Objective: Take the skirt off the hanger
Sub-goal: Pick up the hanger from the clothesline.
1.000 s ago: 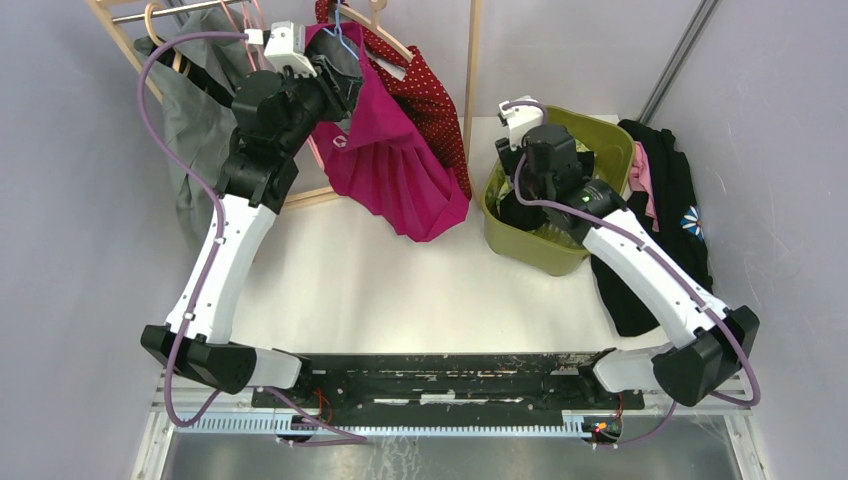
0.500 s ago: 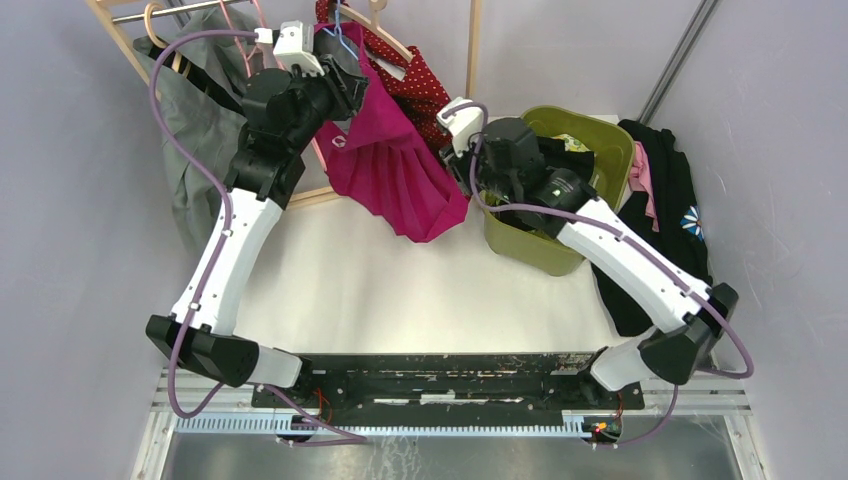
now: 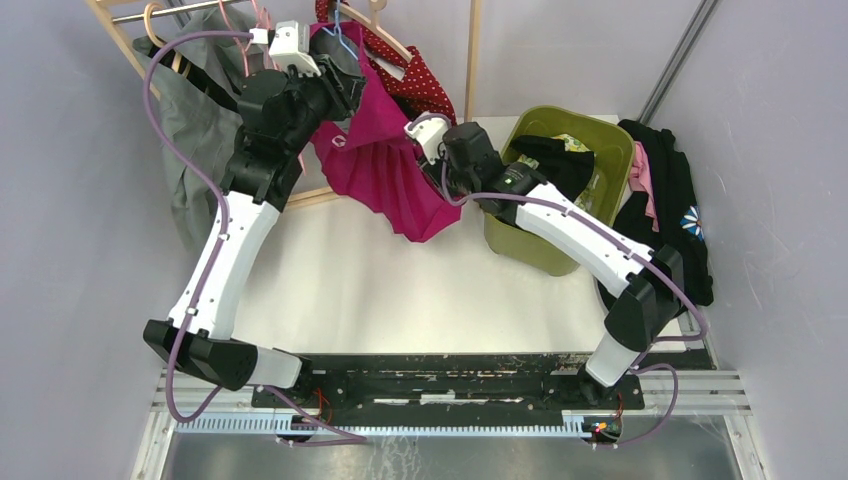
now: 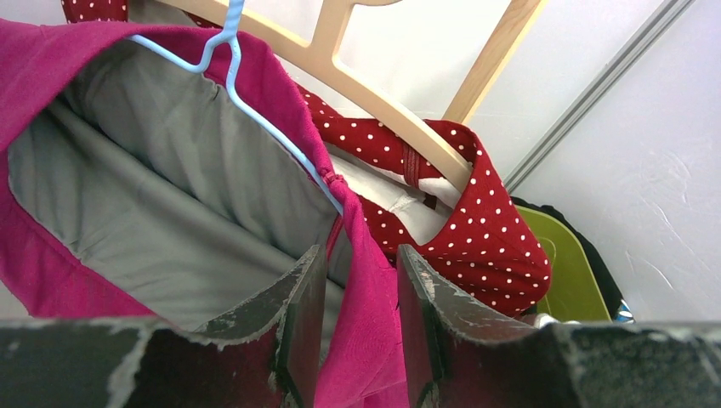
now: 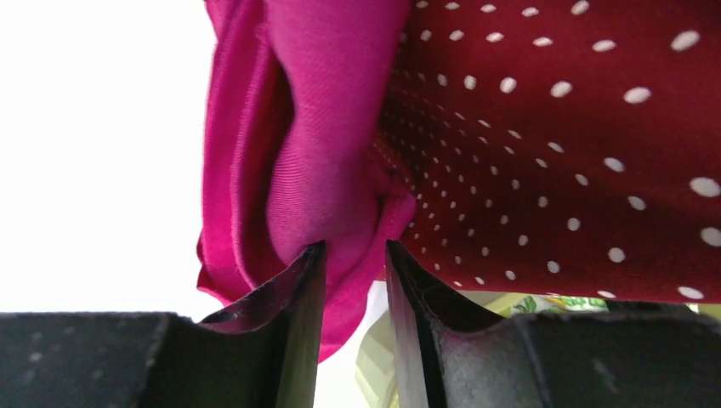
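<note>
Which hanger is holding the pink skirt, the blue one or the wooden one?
The thin light-blue wire hanger, which runs inside the waistband of the pink skirt. The thick wooden hanger behind it carries the red polka-dot garment instead.

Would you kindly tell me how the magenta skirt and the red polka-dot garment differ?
The magenta skirt is plain, pleated and grey-lined; the red polka-dot garment is white-spotted. The skirt hangs on a blue wire hanger, the garment on a wooden hanger. Both hang side by side.
</note>
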You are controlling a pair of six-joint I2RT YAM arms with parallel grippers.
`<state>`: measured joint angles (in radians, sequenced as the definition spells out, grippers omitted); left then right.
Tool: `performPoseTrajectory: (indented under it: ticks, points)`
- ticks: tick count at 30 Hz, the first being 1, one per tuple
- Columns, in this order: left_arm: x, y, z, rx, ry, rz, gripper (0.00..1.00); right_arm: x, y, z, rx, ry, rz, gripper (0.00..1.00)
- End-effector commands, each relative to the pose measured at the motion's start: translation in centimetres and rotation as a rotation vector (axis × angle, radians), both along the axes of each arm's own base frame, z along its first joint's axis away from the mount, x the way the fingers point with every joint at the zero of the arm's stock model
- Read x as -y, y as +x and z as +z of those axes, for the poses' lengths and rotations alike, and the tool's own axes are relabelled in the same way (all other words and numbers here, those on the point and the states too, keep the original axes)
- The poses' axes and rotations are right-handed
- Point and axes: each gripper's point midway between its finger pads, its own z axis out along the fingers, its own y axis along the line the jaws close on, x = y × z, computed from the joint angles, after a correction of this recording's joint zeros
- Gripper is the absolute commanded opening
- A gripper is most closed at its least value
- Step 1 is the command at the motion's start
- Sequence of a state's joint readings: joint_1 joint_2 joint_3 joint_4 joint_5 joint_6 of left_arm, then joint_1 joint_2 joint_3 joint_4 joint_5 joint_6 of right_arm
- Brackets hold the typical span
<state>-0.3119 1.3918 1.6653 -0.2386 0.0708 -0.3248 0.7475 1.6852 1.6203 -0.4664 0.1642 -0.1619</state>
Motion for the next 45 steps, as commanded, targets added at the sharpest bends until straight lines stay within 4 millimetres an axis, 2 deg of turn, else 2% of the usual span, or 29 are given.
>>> performPoseTrajectory:
  ticks: [1, 7, 12, 16, 22, 28, 34, 39, 45]
  points:
    - [-0.5, -1.2, 2.9, 0.079, -0.020, 0.013, 0.43, -3.4, -2.3, 3.8, 0.039, 0.118, 0.127, 0.37]
    - [-0.1, -0.4, 2.9, 0.088, -0.039, 0.007, 0.43, -6.1, -6.7, 4.1, 0.006, 0.135, 0.290, 0.38]
    - [0.0, 0.5, 2.6, 0.086, -0.033, 0.018, 0.43, -7.3, -8.9, 4.3, -0.004, 0.135, 0.368, 0.38]
    - [-0.8, 0.9, 2.3, 0.085, 0.012, 0.062, 0.43, -7.7, -9.7, 4.5, -0.003, 0.136, 0.395, 0.39]
    - [-2.7, 1.4, 0.8, 0.059, 0.093, 0.160, 0.44, -7.7, -10.7, 4.6, -0.005, 0.135, 0.428, 0.39]
    - [-1.0, 2.8, -0.2, 0.025, 0.041, 0.105, 0.44, -8.4, -12.2, 4.8, -0.009, 0.137, 0.479, 0.39]
    - [0.3, 3.6, -0.1, 0.010, -0.003, 0.062, 0.43, -9.0, -13.1, 4.5, -0.014, 0.128, 0.507, 0.40]
    - [0.0, 5.4, -2.6, -0.052, 0.015, 0.112, 0.43, -9.4, -13.9, 4.5, -0.017, 0.126, 0.536, 0.40]
    - [0.0, 6.4, -4.1, -0.088, -0.007, 0.142, 0.42, -9.5, -14.7, 4.0, -0.025, 0.109, 0.562, 0.39]
